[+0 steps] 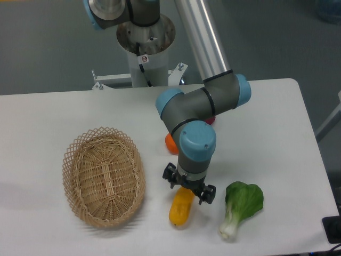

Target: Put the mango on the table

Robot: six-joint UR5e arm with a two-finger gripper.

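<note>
— At about six o'clock on the bench (80, 101), just past centre, the mango (181, 209) is seen lying on the white surface, with the gripper (189, 188) directly over its far end. Which step is judged to be in hand?

— The placing itself, or its very end. The fruit appears to be resting on the bench already, outside the wicker basket (104, 176) at nine o'clock and apart from the bok choy (241, 207) at three o'clock.

— Is the mango being pinched?

— No. The fingers are seen above the fruit's upper end, spread open and not pressed onto it.

— What is called for next?

— A straight lift is needed, so the rounded fruit is not rolled or dragged. An orange fruit (170, 143) is partly hidden behind the arm at twelve o'clock; it need not be disturbed.
</note>
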